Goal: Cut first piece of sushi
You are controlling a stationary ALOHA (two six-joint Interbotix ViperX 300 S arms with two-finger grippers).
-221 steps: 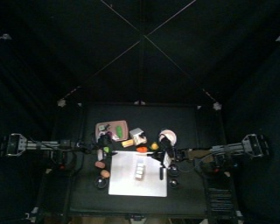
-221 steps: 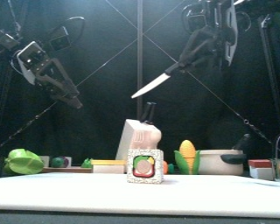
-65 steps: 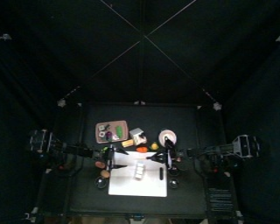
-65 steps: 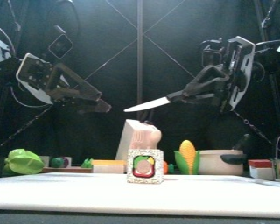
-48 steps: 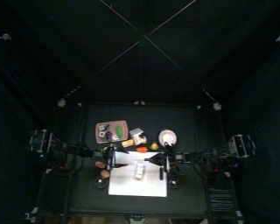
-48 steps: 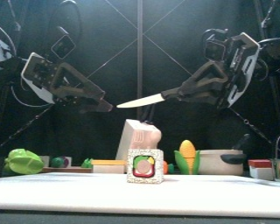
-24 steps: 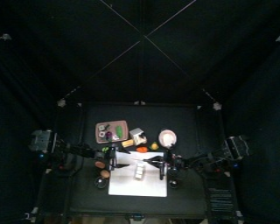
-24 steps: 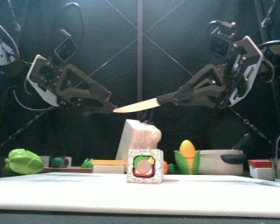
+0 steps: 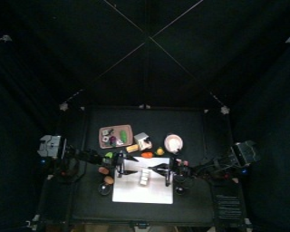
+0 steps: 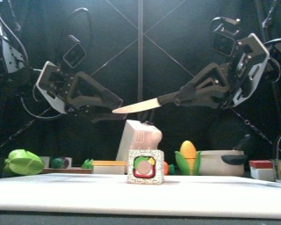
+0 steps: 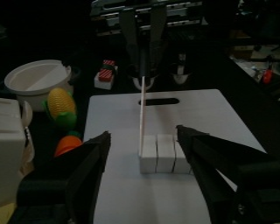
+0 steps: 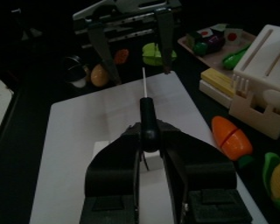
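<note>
The sushi (image 11: 163, 152) is a short pale roll lying on the white board (image 11: 119, 188), and in the front view the sushi (image 10: 144, 166) shows its red and green end. My right gripper (image 12: 143, 140) is shut on the black handle of a knife (image 12: 145, 83). The knife (image 10: 140, 105) hangs almost level, well above the roll, pointing left. My left gripper (image 11: 143, 134) faces it from the other side, wide open and empty, its jaws well above the board. In the top view both arms meet over the board (image 9: 135, 192).
Behind the board stand a pale knife block (image 10: 137, 136), a corn cob (image 10: 188, 156), a white pot (image 10: 221, 163) and a green toy (image 10: 24, 162). A tray of toy food (image 9: 115, 135) and a white oval bowl (image 9: 173, 142) lie at the back.
The knife has tilted from steep to almost level and come down a little. Both arms have drawn in toward the board. The left gripper stays wide open.
</note>
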